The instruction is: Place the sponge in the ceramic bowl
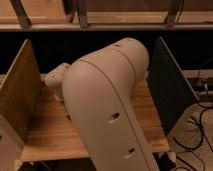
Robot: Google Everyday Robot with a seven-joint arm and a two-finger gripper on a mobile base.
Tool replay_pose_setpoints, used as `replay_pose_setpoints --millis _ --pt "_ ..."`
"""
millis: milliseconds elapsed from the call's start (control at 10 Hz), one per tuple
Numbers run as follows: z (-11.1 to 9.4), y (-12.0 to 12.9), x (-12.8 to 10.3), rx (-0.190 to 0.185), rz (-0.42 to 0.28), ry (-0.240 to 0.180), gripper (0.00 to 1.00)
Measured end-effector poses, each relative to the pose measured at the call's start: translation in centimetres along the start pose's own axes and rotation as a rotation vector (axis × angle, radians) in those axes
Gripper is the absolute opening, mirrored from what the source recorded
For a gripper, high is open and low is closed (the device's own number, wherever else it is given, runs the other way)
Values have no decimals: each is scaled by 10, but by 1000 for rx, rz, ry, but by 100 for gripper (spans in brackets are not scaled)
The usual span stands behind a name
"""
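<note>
My arm's large beige upper link (107,107) fills the middle of the camera view and blocks most of the wooden table (47,132). A smaller beige arm segment (56,80) pokes out on its left, over the table's far left part. The gripper is hidden behind the arm, somewhere past that segment. The sponge and the ceramic bowl are both hidden too.
A tan upright panel (20,95) walls the table's left side and a dark grey panel (170,85) walls its right. A wooden rail with metal posts (100,22) runs along the back. Black cables (200,125) lie on the floor at right.
</note>
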Motion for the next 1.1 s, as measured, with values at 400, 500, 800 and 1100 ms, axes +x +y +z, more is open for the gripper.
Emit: replay_pose_setpoints --millis 400,500,800,1100 --pt "-33 -24 31 117 28 -45 0" --pt "-32 -24 27 115 25 -47 0" --pt "-23 -25 37 128 10 -18 0" --pt "-24 -53 79 200 -15 63 0"
